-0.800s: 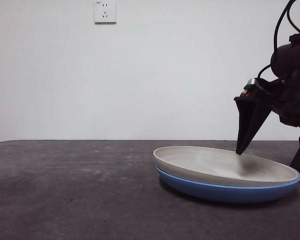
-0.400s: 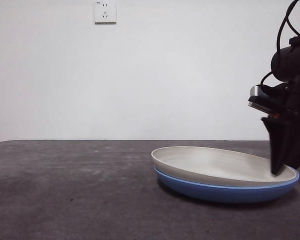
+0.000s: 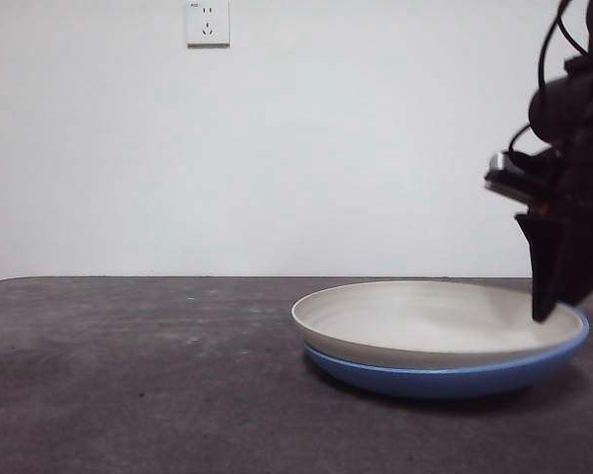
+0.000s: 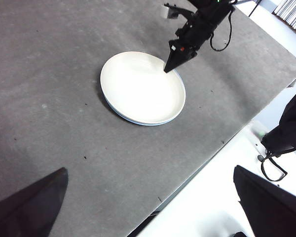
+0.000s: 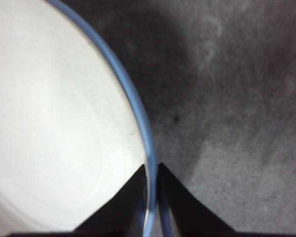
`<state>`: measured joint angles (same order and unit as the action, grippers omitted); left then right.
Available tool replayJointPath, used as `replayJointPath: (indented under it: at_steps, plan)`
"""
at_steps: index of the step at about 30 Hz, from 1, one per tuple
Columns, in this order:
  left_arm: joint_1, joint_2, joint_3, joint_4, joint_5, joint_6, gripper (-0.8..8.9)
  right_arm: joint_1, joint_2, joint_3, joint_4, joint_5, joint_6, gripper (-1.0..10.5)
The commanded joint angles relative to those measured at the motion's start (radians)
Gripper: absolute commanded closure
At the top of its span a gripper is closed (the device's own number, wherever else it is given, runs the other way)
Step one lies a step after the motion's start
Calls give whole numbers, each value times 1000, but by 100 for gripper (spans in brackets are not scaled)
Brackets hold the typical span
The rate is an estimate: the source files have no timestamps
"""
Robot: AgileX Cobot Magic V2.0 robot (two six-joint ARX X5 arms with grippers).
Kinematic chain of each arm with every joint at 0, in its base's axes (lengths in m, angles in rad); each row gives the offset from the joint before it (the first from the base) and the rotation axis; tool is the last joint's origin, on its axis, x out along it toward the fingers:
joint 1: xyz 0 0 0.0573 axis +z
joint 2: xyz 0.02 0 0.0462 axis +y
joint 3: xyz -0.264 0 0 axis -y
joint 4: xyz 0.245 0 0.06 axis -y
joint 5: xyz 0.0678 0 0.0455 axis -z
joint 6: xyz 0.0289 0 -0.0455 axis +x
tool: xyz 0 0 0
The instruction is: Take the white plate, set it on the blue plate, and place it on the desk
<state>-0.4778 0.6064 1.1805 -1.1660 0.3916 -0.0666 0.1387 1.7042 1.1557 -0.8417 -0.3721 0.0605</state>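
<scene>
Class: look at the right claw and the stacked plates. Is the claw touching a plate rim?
Touching. The right wrist view shows the right claw closed thinly astride the rims of the white plate and blue plate, no gap visible.

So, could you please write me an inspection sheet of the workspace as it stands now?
Surface: desk, dark grey, mottled.
Job's things: white plate nested in blue plate.
Clutter: nothing seen.
Grippers: right gripper straddles the stacked rims, jaws nearly together; left gripper waits high, wide open, away from the plates.
Cables: black cable loops on the right arm.
Surroundings: white wall, wall socket.
</scene>
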Motion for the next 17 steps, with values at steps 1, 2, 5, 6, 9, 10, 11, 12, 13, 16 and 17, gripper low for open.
replayJointPath:
  at_steps: [1, 2, 5, 6, 9, 10, 11, 12, 13, 16, 17]
  plan:
    - [-3, 3, 9, 16, 2, 3, 156, 27, -6, 78, -32, -5, 21, 939]
    - [-3, 3, 9, 19, 2, 3, 156, 38, -6, 103, -47, -5, 33, 939]
    - [-3, 3, 9, 40, 2, 2, 156, 79, -6, 159, -51, -4, 93, 939]
    - [-3, 3, 9, 43, 2, 2, 156, 90, -6, 170, -48, -4, 106, 940]
    - [-3, 3, 9, 45, 2, 3, 156, 134, -5, 190, -23, -5, 149, 939]
    - [-3, 3, 10, 45, 2, 3, 156, 147, -5, 190, -14, -5, 161, 939]
    - [-3, 3, 9, 45, 2, 5, 156, 161, -2, 190, -9, -5, 171, 939]
    - [-3, 3, 9, 45, 2, 10, 156, 176, 3, 190, -3, -11, 181, 939]
    - [-3, 3, 9, 44, 2, 14, 156, 188, 6, 190, -2, -14, 191, 939]
    - [-3, 3, 9, 44, 2, 26, 156, 223, 26, 190, 23, -20, 212, 939]
    - [-3, 3, 9, 44, 2, 29, 156, 233, 37, 190, 39, -22, 221, 939]
